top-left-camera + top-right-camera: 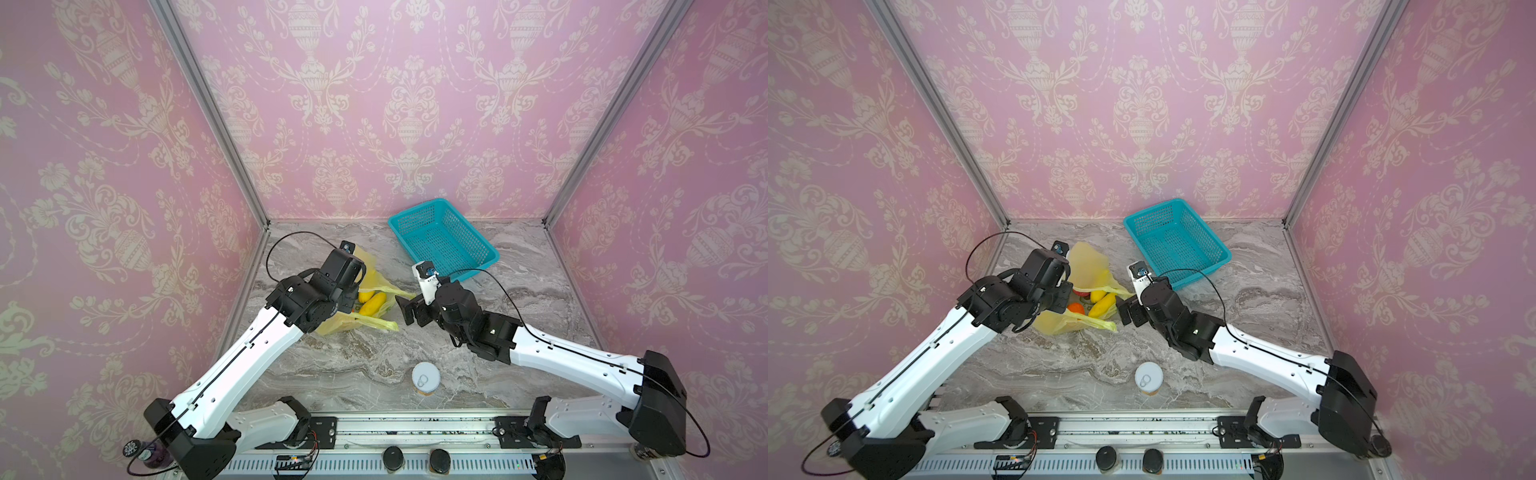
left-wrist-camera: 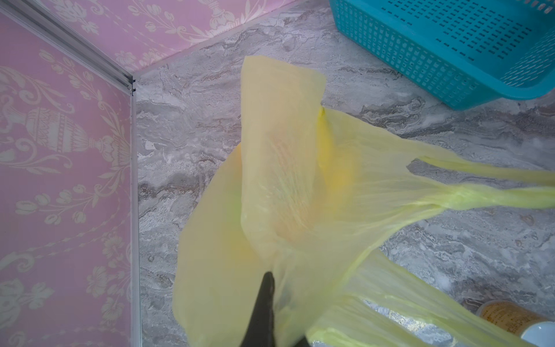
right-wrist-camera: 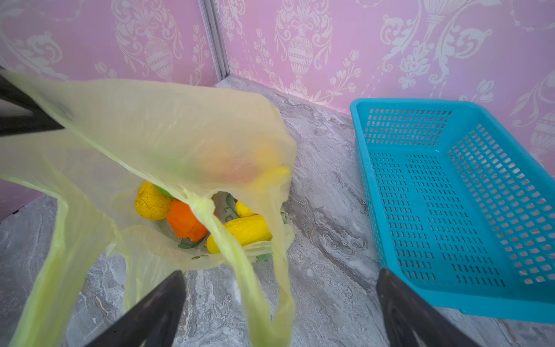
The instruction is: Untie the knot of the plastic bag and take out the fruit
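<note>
Untied plastic bag (image 3: pixel 168 126), mouth open; fruit (image 3: pixel 186 223) inside, unremoved; left gripper (image 2: pixel 266 281) clamped on its film; right gripper (image 3: pixel 280 272) spread wide, empty.

I read the work surface as a grey, marble-veined tabletop (image 1: pixel 353 365). Three items rest directly on it:
- a thin translucent yellow-green plastic bag (image 1: pixel 332 326), left of centre
- a teal mesh plastic basket (image 1: pixel 417 210), set at an angle against the rear wall
- a white-lidded cylindrical can (image 1: pixel 426 377), upright near the front edge, well apart from both
</note>
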